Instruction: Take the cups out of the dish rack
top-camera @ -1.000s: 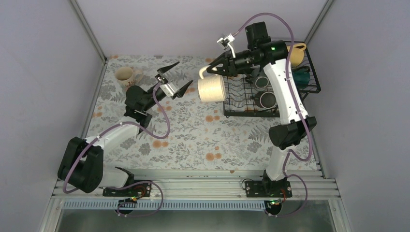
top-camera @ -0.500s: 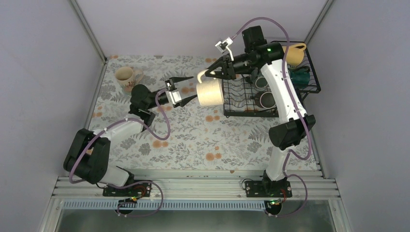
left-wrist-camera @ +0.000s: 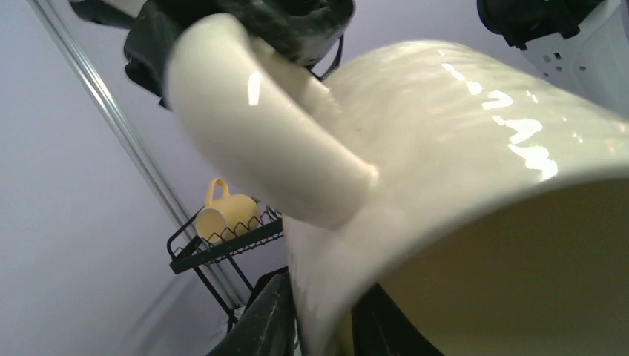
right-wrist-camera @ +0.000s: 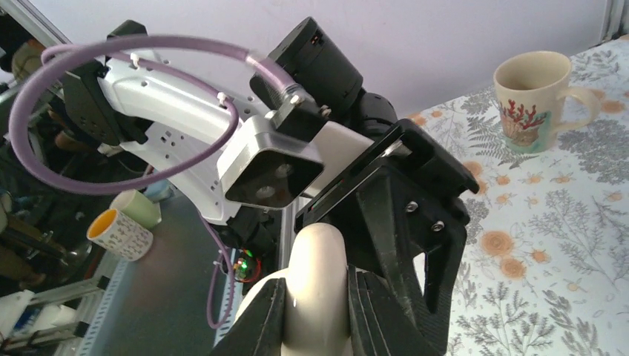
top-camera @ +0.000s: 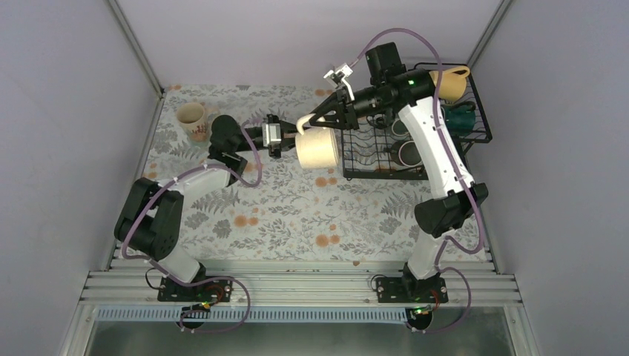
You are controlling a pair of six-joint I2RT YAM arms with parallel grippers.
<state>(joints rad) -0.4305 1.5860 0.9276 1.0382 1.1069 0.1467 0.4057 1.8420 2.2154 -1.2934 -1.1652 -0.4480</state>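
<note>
A plain cream mug [top-camera: 319, 150] hangs on its side in the air just left of the black wire dish rack [top-camera: 371, 172]. My right gripper [top-camera: 305, 122] is shut on its handle [right-wrist-camera: 316, 285]. My left gripper [top-camera: 290, 140] is shut on the mug's wall at the rim, one finger outside [left-wrist-camera: 261, 320] and one inside the mouth. In the left wrist view the mug [left-wrist-camera: 475, 141] fills the frame. A yellow mug [top-camera: 454, 81] lies on the rack's raised tier, a teal one [top-camera: 465, 110] sits below it, and two dark mugs [top-camera: 409, 153] rest in the flat tray.
A cream mug with a red coral print [top-camera: 191, 119] stands upright on the flowered cloth at the far left, also in the right wrist view [right-wrist-camera: 531, 95]. Grey walls close in on both sides. The rack's raised tier [left-wrist-camera: 222, 248] is at the far right.
My left arm has swung right to the hanging mug and its jaws have closed from wide open onto the rim. The right arm has carried the mug slightly left and toward me.
</note>
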